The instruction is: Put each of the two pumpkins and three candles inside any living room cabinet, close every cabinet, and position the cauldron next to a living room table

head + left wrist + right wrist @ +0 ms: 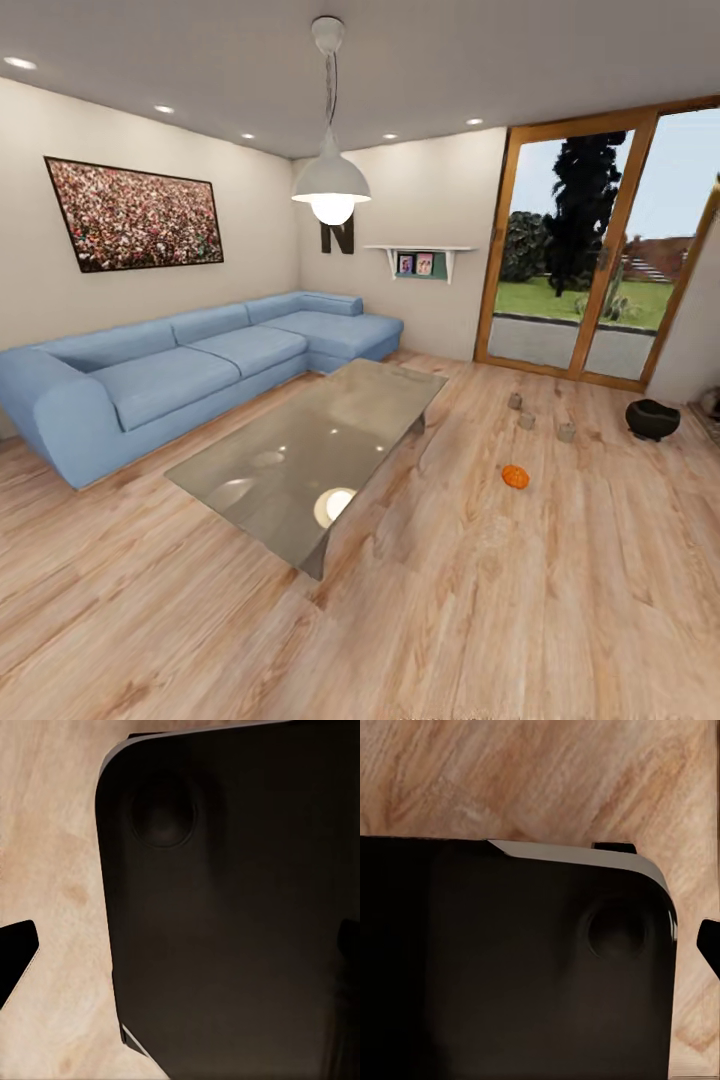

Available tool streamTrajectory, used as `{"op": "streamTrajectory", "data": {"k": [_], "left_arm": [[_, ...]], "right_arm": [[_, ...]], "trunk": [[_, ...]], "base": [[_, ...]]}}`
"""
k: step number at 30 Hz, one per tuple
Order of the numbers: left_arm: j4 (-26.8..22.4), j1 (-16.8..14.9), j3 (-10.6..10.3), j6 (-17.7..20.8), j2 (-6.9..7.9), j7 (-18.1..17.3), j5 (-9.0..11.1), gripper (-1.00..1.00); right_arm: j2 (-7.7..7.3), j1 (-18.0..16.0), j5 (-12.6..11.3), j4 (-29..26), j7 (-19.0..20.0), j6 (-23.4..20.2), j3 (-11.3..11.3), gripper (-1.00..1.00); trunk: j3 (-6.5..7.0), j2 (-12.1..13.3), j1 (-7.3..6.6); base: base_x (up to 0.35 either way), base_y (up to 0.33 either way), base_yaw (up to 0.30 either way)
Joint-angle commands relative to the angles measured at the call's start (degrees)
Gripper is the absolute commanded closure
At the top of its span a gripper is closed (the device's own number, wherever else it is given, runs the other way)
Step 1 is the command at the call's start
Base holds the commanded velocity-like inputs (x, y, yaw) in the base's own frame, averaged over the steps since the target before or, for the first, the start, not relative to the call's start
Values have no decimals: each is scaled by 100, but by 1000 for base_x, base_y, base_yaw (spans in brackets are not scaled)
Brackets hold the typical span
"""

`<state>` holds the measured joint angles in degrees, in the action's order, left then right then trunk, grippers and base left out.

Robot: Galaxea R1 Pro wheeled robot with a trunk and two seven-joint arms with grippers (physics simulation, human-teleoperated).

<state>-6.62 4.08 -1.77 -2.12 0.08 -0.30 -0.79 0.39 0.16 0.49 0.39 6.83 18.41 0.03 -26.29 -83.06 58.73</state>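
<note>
Fingers (16,958) (dark tips) hang over robot base (232,915).

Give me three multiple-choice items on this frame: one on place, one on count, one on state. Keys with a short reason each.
1. Where is the cauldron?
A. On the table
B. On the floor near the glass door
C. On the sofa

2. How many candles stand on the floor?
A. One
B. Three
C. Five

3. What state is the pendant lamp in?
A. Lit
B. Off
C. Fallen on the floor

Answers:
1. B, since the black pot sits on the wooden floor by the glass door, well away from the table.
2. B, as the head view shows three candles in a loose cluster beyond the one pumpkin.
3. A, because its bulb glows brightly and reflects in the glossy tabletop.
</note>
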Motion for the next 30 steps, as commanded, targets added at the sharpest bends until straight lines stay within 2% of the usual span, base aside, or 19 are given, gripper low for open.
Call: {"op": "streamTrajectory", "data": {"k": [1, 30], "left_arm": [[-12, 5, -16, -8, 1, -3, -9, -100], [-12, 5, -16, -8, 1, -3, -9, -100]], "right_arm": [[-1, -1, 4, 4, 12, 22, -3, -100], [4, -7, 4, 1, 12, 22, 6, -100]], "trunk": [[-3, -2, 0], [-3, -2, 0]], "base": [[0, 0, -297], [0, 0, -297]]}}
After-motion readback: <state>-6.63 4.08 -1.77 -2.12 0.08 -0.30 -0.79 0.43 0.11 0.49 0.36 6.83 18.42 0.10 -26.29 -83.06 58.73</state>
